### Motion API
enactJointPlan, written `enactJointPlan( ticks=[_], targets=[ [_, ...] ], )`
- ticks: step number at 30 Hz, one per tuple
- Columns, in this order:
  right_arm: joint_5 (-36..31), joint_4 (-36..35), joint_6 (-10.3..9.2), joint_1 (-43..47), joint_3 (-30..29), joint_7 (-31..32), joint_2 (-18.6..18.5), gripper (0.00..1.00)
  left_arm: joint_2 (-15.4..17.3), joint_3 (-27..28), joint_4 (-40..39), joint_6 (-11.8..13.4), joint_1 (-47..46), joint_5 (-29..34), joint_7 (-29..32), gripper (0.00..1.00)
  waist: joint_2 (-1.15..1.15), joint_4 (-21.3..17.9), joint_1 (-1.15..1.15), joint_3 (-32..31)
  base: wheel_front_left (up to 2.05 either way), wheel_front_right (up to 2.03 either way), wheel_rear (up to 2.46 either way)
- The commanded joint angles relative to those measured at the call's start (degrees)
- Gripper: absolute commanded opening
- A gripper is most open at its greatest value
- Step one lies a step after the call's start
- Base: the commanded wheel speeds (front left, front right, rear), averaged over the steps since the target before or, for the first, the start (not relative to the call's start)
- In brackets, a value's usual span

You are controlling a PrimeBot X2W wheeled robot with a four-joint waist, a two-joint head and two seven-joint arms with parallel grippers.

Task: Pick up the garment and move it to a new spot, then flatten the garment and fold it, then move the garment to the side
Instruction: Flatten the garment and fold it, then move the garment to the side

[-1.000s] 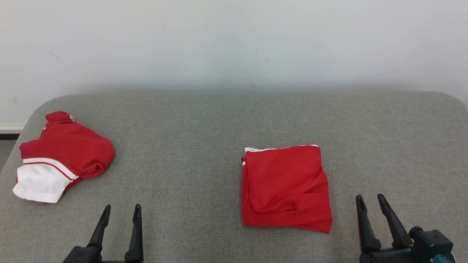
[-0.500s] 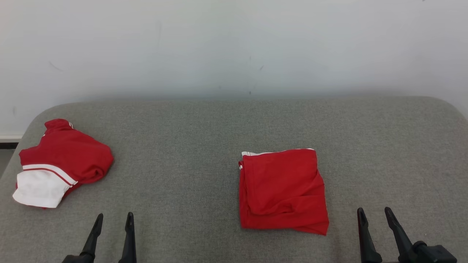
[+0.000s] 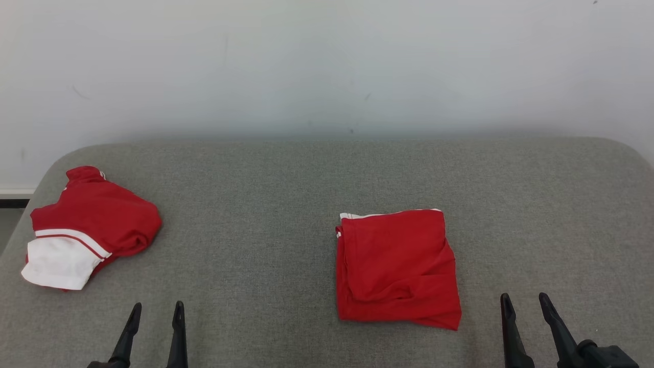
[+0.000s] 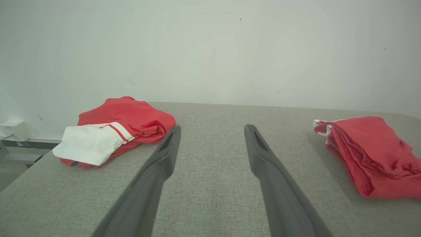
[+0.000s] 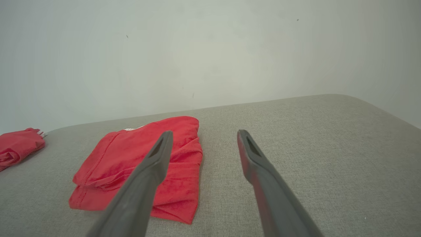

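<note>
Nearest me, the left gripper (image 3: 157,306) and the right gripper (image 3: 523,296) are hovering above the grey padded surface (image 3: 265,204), both with fingers spread apart and gripping nothing. Just beyond, the folded red garment (image 3: 397,268) is lying flat right of centre, while a crumpled red-and-white garment (image 3: 87,227) is sitting at the far left.

Folded garment (image 4: 368,151) partly beyond frame edge

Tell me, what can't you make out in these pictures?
Head view: the bottom edge cuts off the left gripper and right gripper below their fingers.
Head view: the folded red garment hides its inner layers, so its type is unclear.
Right wrist view: the left edge cuts off the red and white garment.
Left wrist view: the small white box is too small to identify.
</note>
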Motion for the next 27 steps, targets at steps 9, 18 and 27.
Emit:
enactJointPlan(
  ticks=[9,18,27],
  targets=[
    [-0.9,0.5,-0.14,0.2,-0.1,0.0,0.2,1.00,0.0,-0.2,-0.5,0.6,0.9,0.6,-0.2,1.00,0.00,0.2,0.00,-0.1,0.00,0.00,0.00],
    [-0.6,1.3,-0.14,-0.2,0.7,0.0,-0.3,1.00,0.0,-0.4,-0.3,0.8,0.9,0.5,-0.2,1.00,0.00,0.5,0.00,0.0,0.00,0.00,0.00],
    [0.2,4.7,-0.14,-7.0,2.1,1.2,-2.4,1.00,-0.4,-1.0,-0.2,0.7,-0.4,0.2,-0.2,1.00,0.00,1.4,0.00,1.2,0.00,0.00,0.00]
  ],
)
